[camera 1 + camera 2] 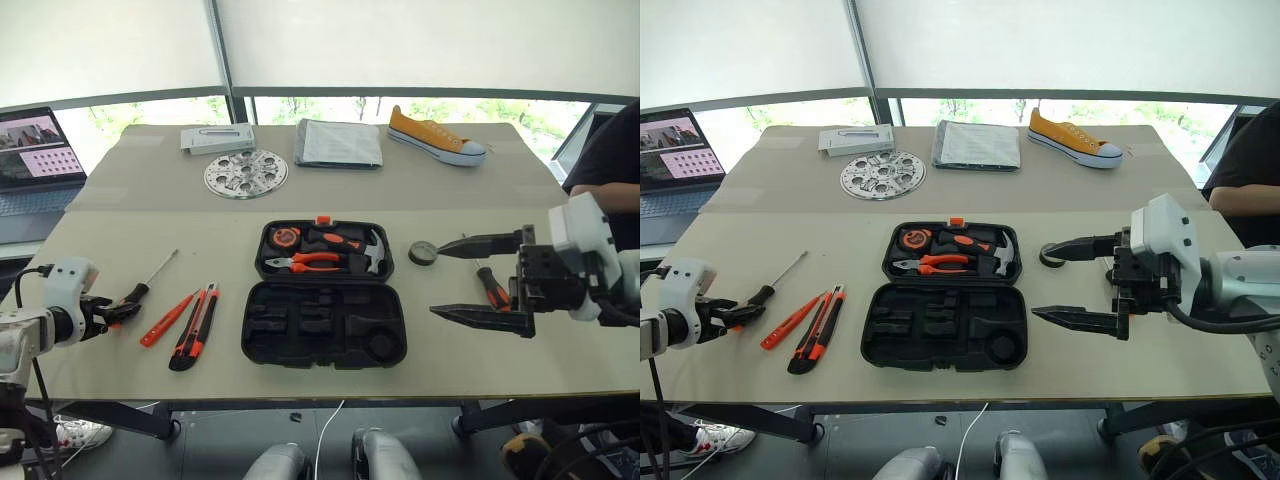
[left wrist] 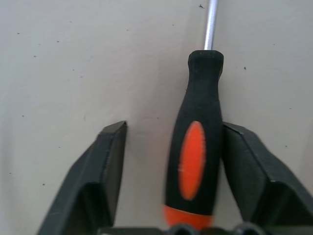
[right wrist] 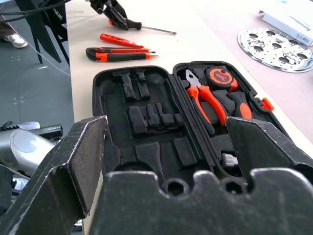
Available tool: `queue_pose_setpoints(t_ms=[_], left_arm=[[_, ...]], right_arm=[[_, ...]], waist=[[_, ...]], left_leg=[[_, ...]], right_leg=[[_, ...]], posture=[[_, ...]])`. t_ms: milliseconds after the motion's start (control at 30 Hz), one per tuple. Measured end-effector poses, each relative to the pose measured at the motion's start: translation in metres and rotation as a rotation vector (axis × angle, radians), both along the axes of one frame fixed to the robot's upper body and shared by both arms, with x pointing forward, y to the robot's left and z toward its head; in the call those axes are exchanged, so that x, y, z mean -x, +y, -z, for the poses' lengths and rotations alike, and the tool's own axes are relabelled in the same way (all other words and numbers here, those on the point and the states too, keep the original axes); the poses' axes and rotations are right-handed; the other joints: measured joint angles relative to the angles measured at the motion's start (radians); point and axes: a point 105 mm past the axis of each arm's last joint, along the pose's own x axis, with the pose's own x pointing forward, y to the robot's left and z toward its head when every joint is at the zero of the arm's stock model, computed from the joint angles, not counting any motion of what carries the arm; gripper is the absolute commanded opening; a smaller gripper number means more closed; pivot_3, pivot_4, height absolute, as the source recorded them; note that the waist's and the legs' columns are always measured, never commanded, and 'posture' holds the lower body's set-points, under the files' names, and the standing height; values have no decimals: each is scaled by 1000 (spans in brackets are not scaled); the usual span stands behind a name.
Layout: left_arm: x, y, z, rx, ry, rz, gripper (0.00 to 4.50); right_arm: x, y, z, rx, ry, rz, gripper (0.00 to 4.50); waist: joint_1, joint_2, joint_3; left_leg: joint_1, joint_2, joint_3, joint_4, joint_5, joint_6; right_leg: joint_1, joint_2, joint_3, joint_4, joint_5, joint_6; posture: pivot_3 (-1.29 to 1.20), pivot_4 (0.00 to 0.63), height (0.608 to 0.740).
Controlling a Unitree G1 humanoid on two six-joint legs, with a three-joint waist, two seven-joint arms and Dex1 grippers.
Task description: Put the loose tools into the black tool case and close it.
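Note:
The black tool case (image 1: 323,345) lies open mid-table, with pliers, a hammer and a tape measure in its far half. My left gripper (image 1: 118,306) is open around the black-and-orange handle of a screwdriver (image 2: 194,147). One finger (image 2: 244,161) touches the handle and the other stands apart. Beside it lie the slim orange tool (image 1: 168,318) and the utility knife (image 1: 195,325). My right gripper (image 1: 437,280) hangs open above the table, right of the case. Near it are the black tape roll (image 1: 423,252) and a second screwdriver (image 1: 492,288).
At the back of the table (image 1: 120,230) lie a perforated silver disc (image 1: 245,173), a grey box (image 1: 218,138), a flat grey bundle (image 1: 338,142) and a yellow sneaker (image 1: 437,137). A laptop (image 1: 35,160) stands far left. A person's arm (image 1: 605,170) shows at the right edge.

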Motion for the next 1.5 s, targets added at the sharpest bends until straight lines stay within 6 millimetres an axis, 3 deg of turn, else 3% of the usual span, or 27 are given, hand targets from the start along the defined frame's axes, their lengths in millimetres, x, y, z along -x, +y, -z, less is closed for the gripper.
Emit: queue_pose_setpoints(t_ms=[67, 167, 267, 367, 433, 533, 600, 800, 1100, 1167, 1200, 1367, 1500], left_arm=[[-2, -1, -2, -9, -5, 18, 957], [-16, -24, -17, -31, -57, 156, 947], [-43, -87, -74, -51, -243, 433, 947], [-47, -145, -122, -101, -389, 708, 947], [-41, -178, -125, -121, -393, 889, 947], [-28, -221, -96, -143, -294, 1156, 947], [-27, -236, -80, -165, -236, 1241, 947], [-37, -251, -53, -300, -185, 1387, 947], [-42, -262, -35, -316, -144, 1414, 947], [-42, -263, -34, -318, -139, 1414, 1950], [-42, -263, -34, -315, -135, 1412, 2146], [-39, -266, -34, -285, -113, 1414, 3984], [-41, -270, -43, -257, -142, 1400, 3984]], right_arm=[[0, 0, 0, 1, 0, 1, 4500], [0, -3, 6, 4, 18, 14, 4500], [1, -4, 11, 11, 36, 19, 4500], [1, -7, 18, 29, 48, 41, 4500], [0, -11, 24, 45, 60, 63, 4500], [-2, -15, 30, 70, 58, 96, 4500], [-3, -19, 33, 83, 59, 118, 4500], [-2, -24, 43, 74, 77, 171, 4500], [1, -22, 45, 59, 60, 197, 4500], [2, -22, 46, 60, 64, 201, 4500], [2, -22, 47, 61, 63, 201, 4500], [1, -23, 46, 63, 57, 207, 4500], [1, -23, 46, 61, 57, 208, 4500]], waist=[[0, 0, 0], [14, -4, 2], [37, -11, 5], [28, -11, 5], [21, -11, 5], [1, -11, 5], [-4, -11, 5], [0, -11, 6], [4, -11, 6], [5, -11, 6], [5, -11, 6], [6, -11, 6], [8, -11, 6]], left_leg=[[0, 0, 0, 0, 0, 0], [-4, 0, -2, 3, 0, 0], [-6, -1, -3, 7, 0, 0], [-4, -5, -2, 6, -1, 1], [-4, -5, -2, 6, 0, 1], [-4, -5, -2, 5, 0, 1], [-4, -4, -2, 6, 0, 0], [-4, -2, -2, 6, 3, 3], [-5, -2, -3, 6, 5, 9], [-4, -2, -2, 6, 5, 9], [-4, -2, -2, 6, 5, 9], [-4, -2, -2, 6, 5, 9], [-4, -2, -3, 6, 5, 9]], right_leg=[[0, 0, 0, 0, 0, 0], [-1, 0, -2, 0, 0, 0], [0, -2, -4, -2, 1, 1], [0, -4, -2, -2, 2, 3], [0, -3, -1, -2, 3, 4], [-1, -3, -1, -2, 2, 2], [-1, -2, -2, -1, 1, 1], [0, -1, -1, -1, 2, -1], [-1, -1, -2, -1, 2, 0], [-1, -1, -2, -1, 2, 0], [-1, -1, -1, -1, 2, 0], [-1, -1, -1, -1, 2, 0], [-1, -1, -2, -1, 2, 0]], posture=[[0, 150, 740], [0, 150, 740], [0, 150, 740], [0, 150, 740], [0, 150, 740], [0, 150, 740], [0, 150, 740], [0, 150, 740], [0, 150, 740], [0, 150, 740], [0, 150, 740], [0, 150, 740], [0, 150, 740]])
